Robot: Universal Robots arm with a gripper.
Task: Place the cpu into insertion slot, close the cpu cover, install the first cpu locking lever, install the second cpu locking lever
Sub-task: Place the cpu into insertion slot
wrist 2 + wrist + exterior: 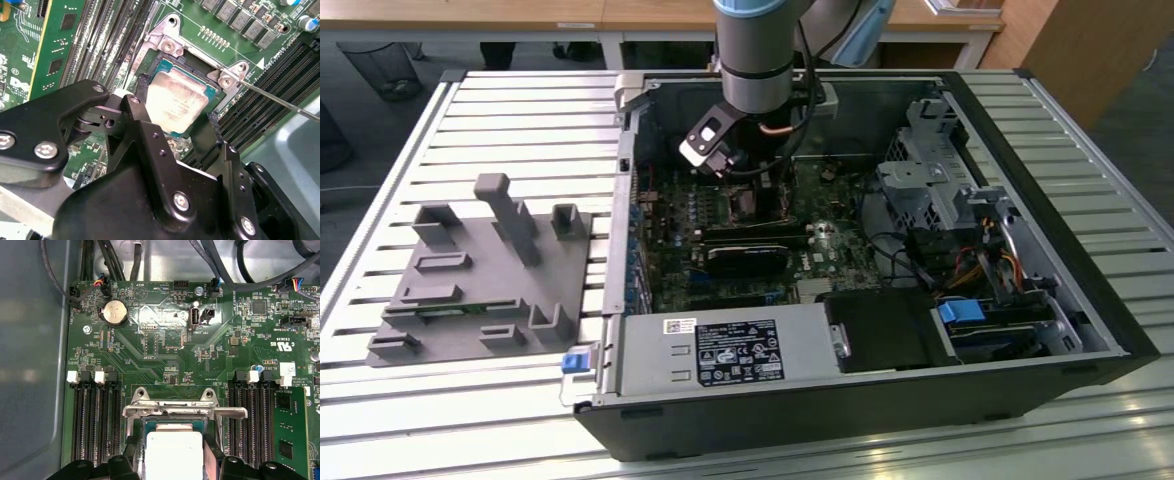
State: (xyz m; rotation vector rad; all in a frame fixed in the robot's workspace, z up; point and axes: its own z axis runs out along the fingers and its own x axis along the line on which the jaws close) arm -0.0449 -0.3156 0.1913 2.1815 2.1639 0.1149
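Gripper (174, 117) open at opposite edges of cpu (177, 97); cpu over insertion slot (190, 62), seating unclear; cpu cover (185, 412) open at slot edge.

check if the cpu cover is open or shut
Open: the cpu cover stands raised beside the cpu, whose metal face lies bare between the fingers.

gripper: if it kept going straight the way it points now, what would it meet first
The gripper points down at the board, its jaws open around the chip. Straight on, the fingers would meet the socket directly beneath them first; how much gap there is is unclear.
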